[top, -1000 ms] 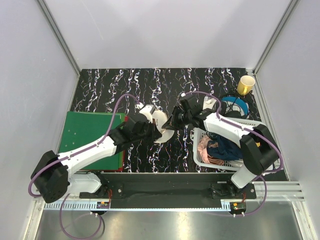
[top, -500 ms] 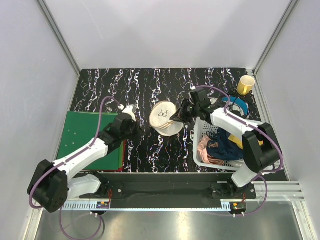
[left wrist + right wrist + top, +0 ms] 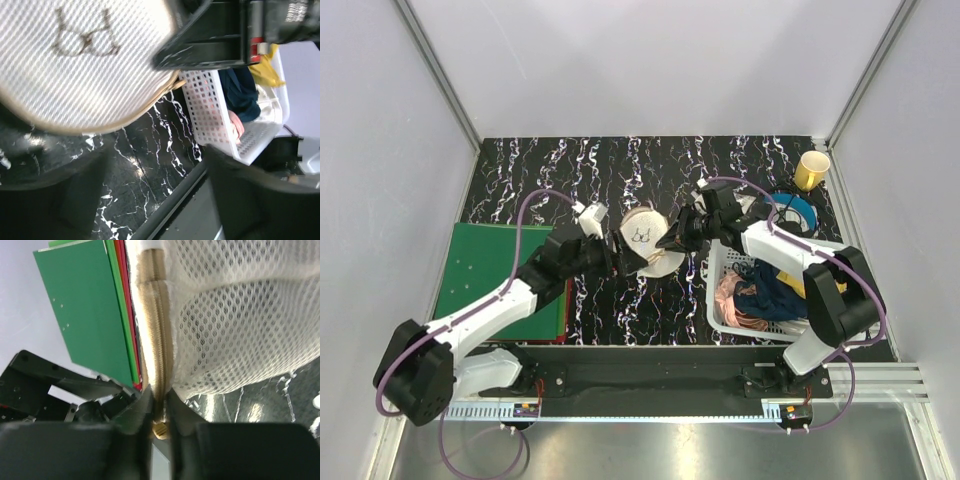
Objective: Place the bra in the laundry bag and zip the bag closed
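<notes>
The cream-white mesh laundry bag [image 3: 647, 243] lies on the black marbled table, its black bra-shaped mark [image 3: 82, 42] facing up. My left gripper [image 3: 618, 258] sits at the bag's near-left edge. It stands open [image 3: 155, 200], with only table between its fingers. My right gripper [image 3: 675, 240] is at the bag's right edge. In the right wrist view it is [image 3: 159, 405] shut on the tan zipper band [image 3: 156, 340], with the pull tab [image 3: 160, 430] just behind the fingertips. The bra is hidden.
A white lattice basket [image 3: 718, 300] with clothes stands right of the bag, under the right arm. A yellow cup [image 3: 811, 169] and a blue tape roll [image 3: 788, 213] sit at the back right. Green boards [image 3: 495, 265] lie at the left.
My left gripper has opened and swung back right to the bag's edge. The bag and my right gripper have shifted slightly left.
</notes>
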`<state>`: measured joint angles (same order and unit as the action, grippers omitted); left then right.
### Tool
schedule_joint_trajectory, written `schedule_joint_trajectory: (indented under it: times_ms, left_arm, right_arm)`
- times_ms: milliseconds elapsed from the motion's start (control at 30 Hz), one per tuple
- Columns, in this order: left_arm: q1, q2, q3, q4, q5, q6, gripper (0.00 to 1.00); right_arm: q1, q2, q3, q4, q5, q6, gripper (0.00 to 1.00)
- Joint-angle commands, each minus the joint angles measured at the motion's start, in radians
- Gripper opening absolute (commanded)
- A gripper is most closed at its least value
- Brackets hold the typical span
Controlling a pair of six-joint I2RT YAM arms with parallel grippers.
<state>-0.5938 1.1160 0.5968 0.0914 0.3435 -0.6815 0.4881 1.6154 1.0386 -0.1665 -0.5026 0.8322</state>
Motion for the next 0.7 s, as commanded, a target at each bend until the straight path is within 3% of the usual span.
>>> schedule_joint_trajectory:
  times_ms: [0, 33, 100, 167, 267, 300, 400, 500, 633, 667]
  left_arm:
    - [-0.062, 0.051, 0.098, 0.016, 0.023, 0.095, 0.86]
    - [-0.073, 0.064, 0.147, -0.023, -0.027, 0.168, 0.84]
    - [-0.087, 0.114, 0.19, -0.113, -0.061, 0.206, 0.6]
    - [-0.087, 0.131, 0.205, -0.127, -0.078, 0.197, 0.51]
    - [-0.087, 0.093, 0.146, -0.063, -0.096, 0.113, 0.61]
    - [-0.087, 0.073, 0.126, -0.053, -0.11, 0.091, 0.71]
    - [-0.083, -0.004, 0.066, -0.076, -0.184, 0.004, 0.8]
    - [-0.034, -0.047, 0.006, -0.119, -0.267, -0.169, 0.82]
    - [0.061, 0.007, -0.067, 0.005, -0.111, -0.399, 0.78]
    - [0.081, 0.054, -0.086, 0.04, -0.083, -0.432, 0.78]
  right_arm:
    - [0.004, -0.043, -0.041, 0.09, -0.093, -0.007, 0.31]
    - [0.004, -0.045, -0.045, 0.088, -0.094, -0.022, 0.42]
    - [0.004, -0.055, -0.042, 0.067, -0.1, -0.085, 0.52]
    - [0.004, -0.077, -0.031, 0.015, -0.085, -0.129, 0.65]
    - [0.004, -0.109, -0.008, -0.102, -0.012, -0.243, 0.75]
    - [0.004, -0.132, -0.002, -0.134, 0.004, -0.307, 0.76]
    - [0.004, -0.185, -0.006, -0.211, 0.051, -0.425, 0.77]
    - [0.006, -0.244, -0.043, -0.219, 0.082, -0.499, 0.74]
    - [0.11, -0.255, -0.043, -0.215, 0.148, -0.548, 0.7]
    - [0.145, -0.246, -0.038, -0.214, 0.229, -0.551, 0.7]
